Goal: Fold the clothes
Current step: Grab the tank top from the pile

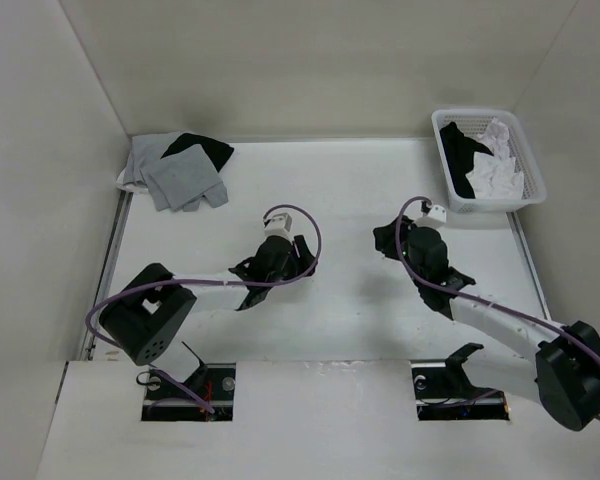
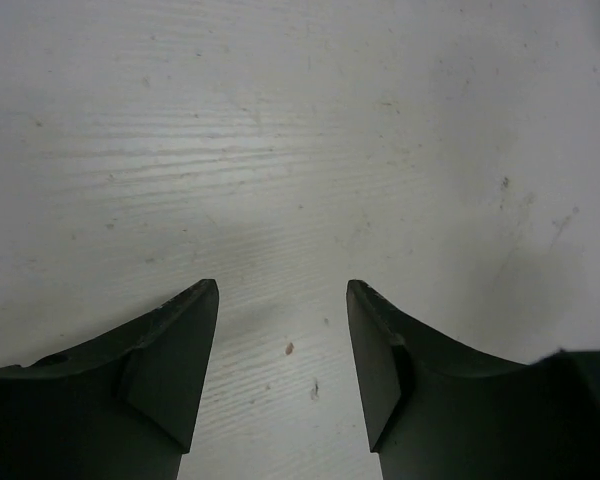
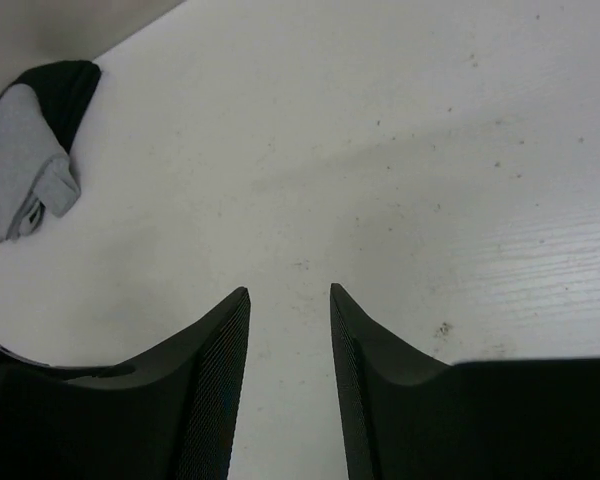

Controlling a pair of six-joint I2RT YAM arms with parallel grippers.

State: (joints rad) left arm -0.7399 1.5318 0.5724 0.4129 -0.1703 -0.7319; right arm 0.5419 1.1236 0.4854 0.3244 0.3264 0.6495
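Above table (image 1: 360,300), left gripper (image 2: 281,290) gaping, basket (image 1: 488,207) far-right corner

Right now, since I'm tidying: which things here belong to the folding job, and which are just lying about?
Job: left claw, right claw, both open; no white top plainly visible.
Also for the job: grey and black garments, basket of cloths.

You've got two grippers (image 2: 282,292) (image 3: 289,292), one white mesh basket (image 1: 490,204), and, far left of that basket, one grey-and-black garment pile (image 1: 175,170).
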